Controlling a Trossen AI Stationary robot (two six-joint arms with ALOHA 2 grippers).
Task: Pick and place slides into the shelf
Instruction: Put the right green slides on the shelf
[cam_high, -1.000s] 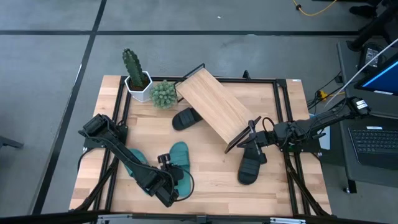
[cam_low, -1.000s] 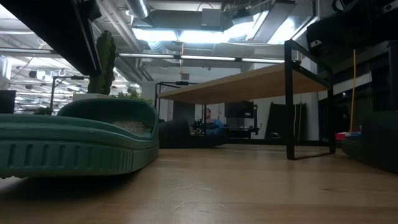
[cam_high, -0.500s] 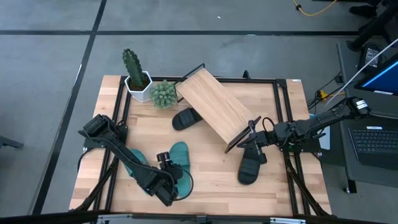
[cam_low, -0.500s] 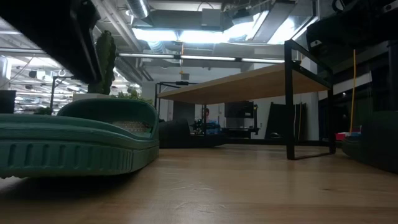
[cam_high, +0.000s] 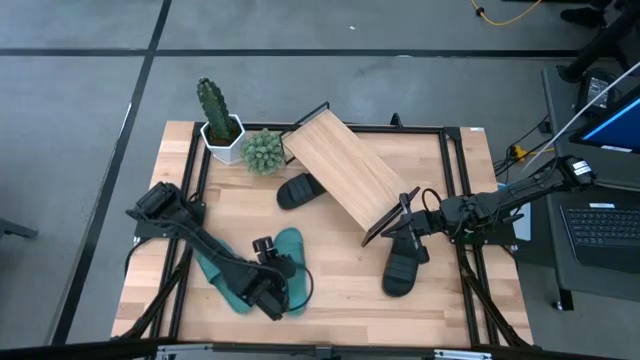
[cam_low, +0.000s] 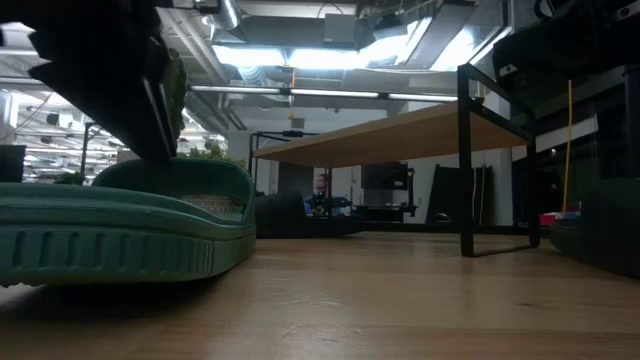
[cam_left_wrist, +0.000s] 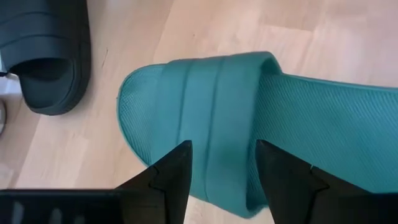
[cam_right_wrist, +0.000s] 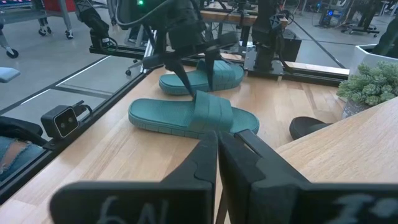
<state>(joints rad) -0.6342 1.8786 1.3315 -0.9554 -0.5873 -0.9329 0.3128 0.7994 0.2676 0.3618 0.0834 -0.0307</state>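
Note:
Two teal slides lie on the table, one (cam_high: 290, 243) to the right of the other (cam_high: 222, 283). My left gripper (cam_left_wrist: 224, 171) is open above the right one (cam_left_wrist: 311, 143), one finger over its broad strap (cam_left_wrist: 214, 118), the other just past the strap's edge. I cannot tell whether the fingers touch it. One black slide (cam_high: 298, 190) lies half under the slanted light-wood shelf (cam_high: 345, 172). The other black slide (cam_high: 402, 263) lies by the shelf's near end. My right gripper (cam_right_wrist: 217, 155) is shut and waits beside that end, above this slide.
A potted cactus (cam_high: 217, 118) and a small green bush (cam_high: 263, 150) stand at the far left corner. A black metal frame (cam_high: 455, 180) runs along the table's edges. Bare wood lies between the teal slides and the right-hand black slide.
My left gripper has moved a little toward the far edge and come down over the strap of the right-hand teal slide; in the low view its dark fingers now reach down to the strap. The slides and my right arm have kept still.

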